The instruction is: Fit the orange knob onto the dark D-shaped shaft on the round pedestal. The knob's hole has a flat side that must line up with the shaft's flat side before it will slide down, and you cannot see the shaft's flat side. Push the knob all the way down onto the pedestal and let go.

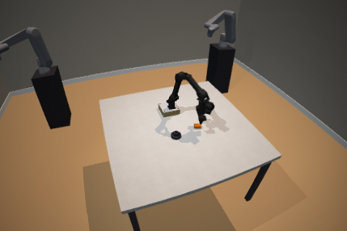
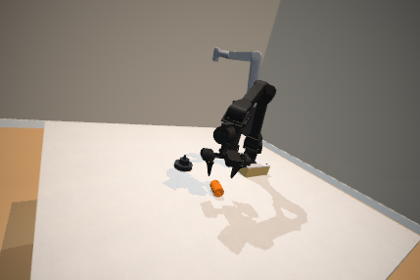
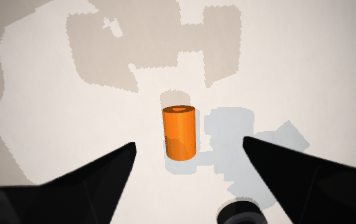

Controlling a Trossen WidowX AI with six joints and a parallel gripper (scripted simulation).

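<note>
Orange and rounded, the knob point(image 1: 197, 126) point(image 2: 216, 188) point(image 3: 179, 134) lies on its side on the counter point(image 1: 150, 174) point(image 2: 109, 220) point(image 3: 40, 100), inward from the right edge as the top view shows it and much nearer the far right corner than the near left one. The wrist view shows its holed end turned away from the pedestal; the flat side of the hole is too small to make out. Above the knob hangs the gripper point(image 1: 201, 122) point(image 2: 221, 176) point(image 3: 189, 144), fingers spread wide with nothing between them and tips clear of the orange surface. Near the knob, toward the counter's left edge, the round black pedestal point(image 1: 175, 136) point(image 2: 183, 166) point(image 3: 242, 207) sits flat, its shaft point(image 2: 184, 158) upright and bare; the wrist view catches only part of it. Farther back, toward the far edge, the black arm point(image 1: 175, 86) point(image 2: 261, 110) rises from a tan-sided block point(image 1: 171, 114) point(image 2: 257, 171) and bends over toward the right edge. Off the counter, a grey arm on a black stand point(image 1: 51, 98) rises beyond the left edge, and another stand point(image 1: 220, 66) with its own grey arm is by the far right corner.
</note>
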